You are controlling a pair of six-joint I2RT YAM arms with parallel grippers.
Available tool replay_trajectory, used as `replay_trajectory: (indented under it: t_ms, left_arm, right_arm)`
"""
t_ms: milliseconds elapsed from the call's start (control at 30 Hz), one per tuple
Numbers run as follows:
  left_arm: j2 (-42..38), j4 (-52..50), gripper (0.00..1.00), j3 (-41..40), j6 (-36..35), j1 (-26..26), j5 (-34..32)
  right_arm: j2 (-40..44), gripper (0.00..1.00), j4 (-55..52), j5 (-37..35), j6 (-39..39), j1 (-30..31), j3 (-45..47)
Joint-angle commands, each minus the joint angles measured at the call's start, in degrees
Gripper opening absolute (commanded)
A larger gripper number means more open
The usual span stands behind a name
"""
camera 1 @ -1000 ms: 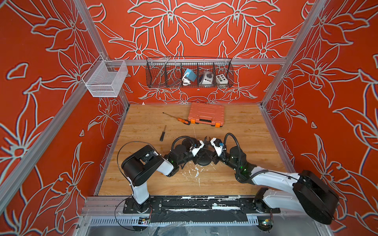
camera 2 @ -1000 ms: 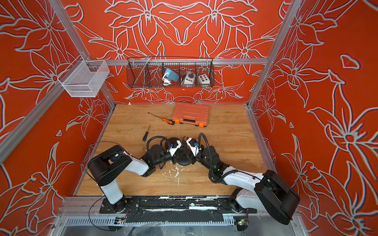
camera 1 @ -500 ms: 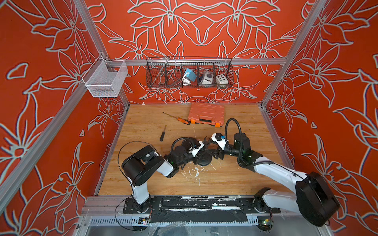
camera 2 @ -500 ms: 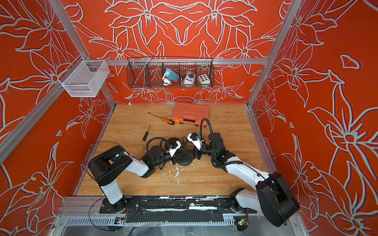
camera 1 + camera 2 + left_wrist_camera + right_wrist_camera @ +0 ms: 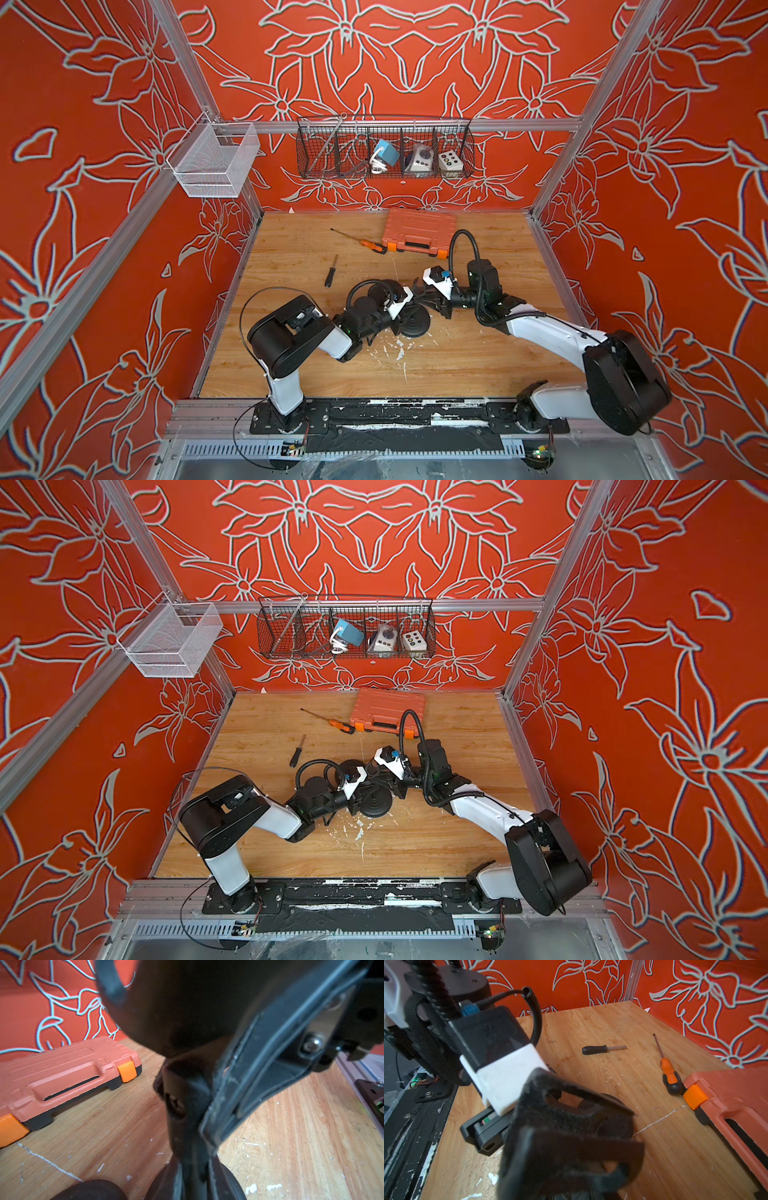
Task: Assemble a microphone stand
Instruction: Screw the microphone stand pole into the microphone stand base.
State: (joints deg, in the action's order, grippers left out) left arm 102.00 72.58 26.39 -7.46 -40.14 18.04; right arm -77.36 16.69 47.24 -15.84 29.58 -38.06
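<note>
Base of the stand, a black round disc (image 5: 415,326), lies flat near the middle of the scuffed wooden tabletop (image 5: 457,365). Both arms meet right over it. We see an upright pole and a clip at its top in these views, so we judge the assembly to be well along, with the pole on the base and the clip being fitted.

The left gripper (image 5: 409,315) has its jaws closed on the pole just above the disc. The right gripper (image 5: 637,1132) shows as two blurred dark fingers, and we cannot tell whether they are spread or pinching.

Further out, toward the back wall, are a small black-handled screwdriver (image 5: 331,272), an orange-handled screwdriver (image 5: 368,244) and a closed orange plastic tool case (image 5: 419,237). None of them is being touched.

View notes:
- Both top views give the layout and the arms' convergence, plus a black wire basket (image 5: 384,151) on the back rail. The wrists hide the contact point itself.
- The left wrist view shows a short black stub (image 5: 182,1095) with a hole, rising close in front of the lens. It belongs to the stand.
- The right wrist view shows a thin white line (image 5: 658,1120) across the wood, running toward the case.
</note>
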Motion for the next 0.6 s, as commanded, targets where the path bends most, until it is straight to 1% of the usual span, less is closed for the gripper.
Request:
replay_trajectory:
  t_ms: [0,67,133,200,300,400,467,567]
  left_arm:
    - [1.45,-1.74,0.06,-0.57,-0.58,-0.10,-0.46]
    - [1.59,-1.82,0.07,-0.46,-0.29,-0.11,-0.39]
    - [1.51,-1.76,0.11,-0.29,0.20,-0.11,-0.12]
    - [1.38,-1.33,0.22,-0.25,0.80,-0.19,-0.11]
    - [0.79,-0.50,0.33,-0.27,2.23,-0.29,-0.24]
    - [0.00,2.91,0.36,-0.72,6.06,-0.38,-1.36]
    - [-0.56,4.57,0.37,-0.74,7.43,-0.38,-2.12]
    - [-2.06,3.00,0.38,0.20,7.66,-0.38,-2.75]
  right_arm:
    - [-1.01,0.00,1.37,1.89,1.01,0.46,1.18]
    - [-1.04,0.00,3.25,-0.42,3.60,0.62,2.87]
    - [-0.50,0.00,6.04,-5.65,7.02,1.43,5.71]
    - [0.62,0.00,9.86,-12.78,9.83,3.34,9.83]
    - [2.73,0.00,14.54,-24.64,13.51,7.74,14.95]
    - [6.33,0.00,16.83,-34.96,17.98,11.40,18.23]
    - [8.21,0.00,14.88,-40.89,20.58,13.31,18.72]
    - [9.80,0.00,11.90,-48.56,22.83,16.77,18.93]
